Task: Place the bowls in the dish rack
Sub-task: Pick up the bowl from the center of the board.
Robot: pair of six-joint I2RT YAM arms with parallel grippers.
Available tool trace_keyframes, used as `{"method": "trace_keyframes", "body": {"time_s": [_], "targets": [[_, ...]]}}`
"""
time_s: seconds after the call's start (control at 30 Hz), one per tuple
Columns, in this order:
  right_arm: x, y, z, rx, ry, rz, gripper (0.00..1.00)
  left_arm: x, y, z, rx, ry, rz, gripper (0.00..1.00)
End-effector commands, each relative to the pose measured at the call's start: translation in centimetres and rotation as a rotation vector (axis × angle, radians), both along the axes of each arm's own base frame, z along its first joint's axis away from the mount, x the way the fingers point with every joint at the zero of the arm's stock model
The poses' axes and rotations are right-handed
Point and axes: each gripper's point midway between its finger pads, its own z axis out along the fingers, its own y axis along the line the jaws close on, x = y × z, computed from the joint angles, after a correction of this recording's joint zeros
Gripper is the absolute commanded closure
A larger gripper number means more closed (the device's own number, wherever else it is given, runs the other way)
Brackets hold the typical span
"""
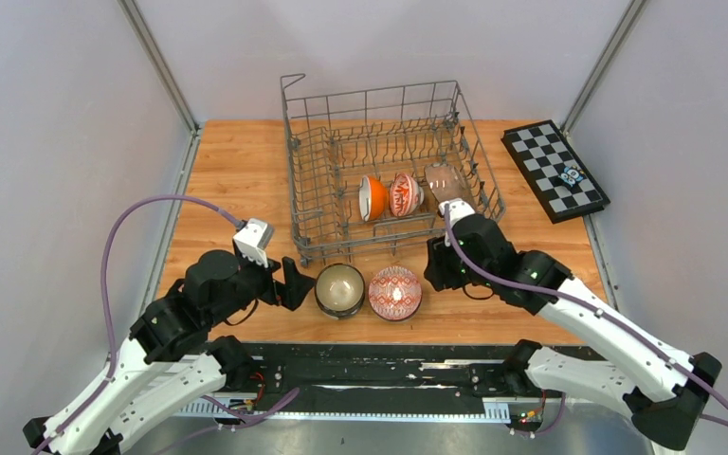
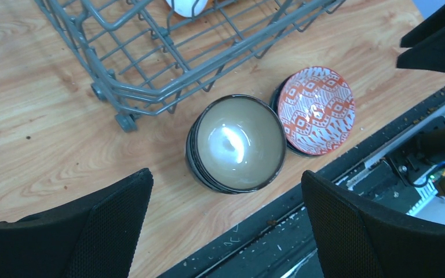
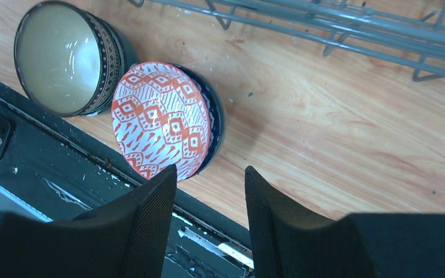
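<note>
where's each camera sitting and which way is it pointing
top external: above and behind the bases, looking down on the wooden table, large grey wire dish rack, left arm and right arm.
left wrist: on the left arm, facing down at the dark-rimmed beige ceramic bowl beyond its own black fingers.
right wrist: on the right arm, facing down at the red-white patterned ceramic bowl beyond its own black fingers.
shared: both wrist views show both bowls.

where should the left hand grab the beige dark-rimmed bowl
Pinch its left rim from above, one finger inside: the beige bowl sits upright, mouth up, with the red patterned bowl crowding its right and the dish rack just beyond.
</note>
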Motion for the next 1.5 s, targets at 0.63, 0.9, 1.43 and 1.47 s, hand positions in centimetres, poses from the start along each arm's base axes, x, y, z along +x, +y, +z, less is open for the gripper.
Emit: {"method": "trace_keyframes", "body": {"time_s": [0.63,0.9,1.43,1.47], "targets": [[1.1,3.5,-7.4,-0.183,0.131,0.0,0.65,-0.9,-0.5,-0.6,-0.04,0.035,-0.028,0.0],[1.1,3.5,-8.9,-0.254,0.134,-0.003,0.72,-1.0,-0.6,-0.6,-0.049,0.033,-0.037,0.0],[1.0,3.5,-6.6,-0.284,0.039,-0.019,0.97,-1.0,-0.7,-0.7,-0.048,0.043,-0.039,0.0],[0.9,3.6,-6.4,-0.279,0.035,-0.018,0.97,-1.0,-0.8,-0.6,-0.047,0.044,-0.042,0.0]]}}
